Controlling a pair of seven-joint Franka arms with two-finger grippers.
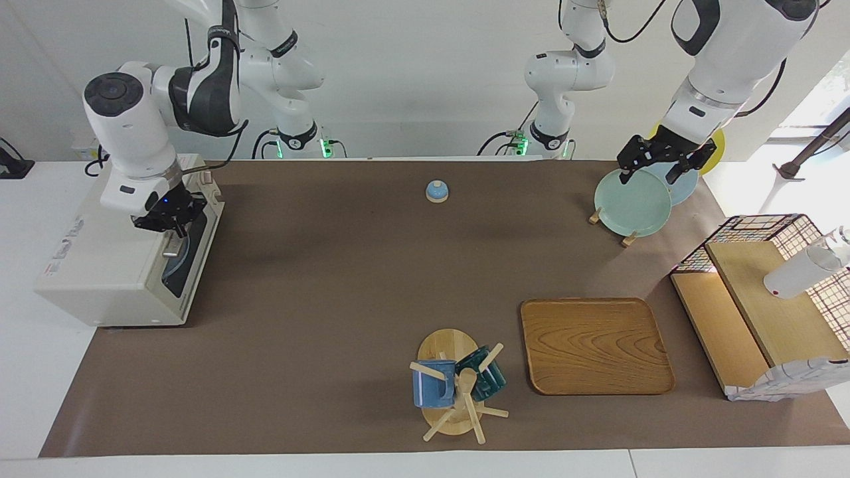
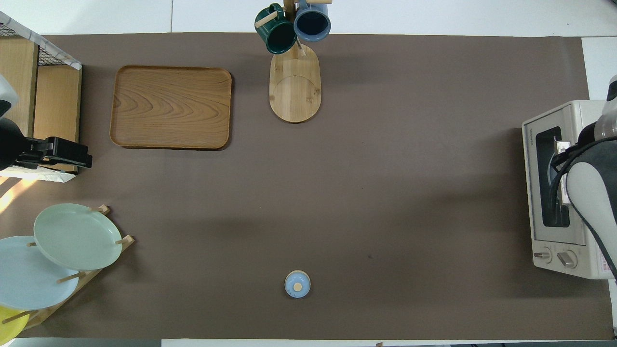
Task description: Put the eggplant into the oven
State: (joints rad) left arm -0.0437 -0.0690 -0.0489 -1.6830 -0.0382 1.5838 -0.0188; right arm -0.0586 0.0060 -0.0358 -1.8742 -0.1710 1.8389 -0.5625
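The cream-white oven (image 1: 99, 265) stands at the right arm's end of the table, its glass door shut; it also shows in the overhead view (image 2: 530, 202). The eggplant is not in view in either picture. My right gripper (image 1: 166, 218) hangs over the upper front edge of the oven, just above the door's handle (image 1: 171, 251); in the overhead view the arm hides most of it. My left gripper (image 1: 651, 169) is open and empty, raised beside the plate rack; it also shows in the overhead view (image 2: 72, 156).
A rack holds a green plate (image 1: 631, 201) and other plates near the left arm. A small blue bell (image 1: 437, 191) sits near the robots. A wooden tray (image 1: 594, 345), a mug tree with two mugs (image 1: 455, 385) and a wire-sided wooden shelf (image 1: 757, 312) stand farther out.
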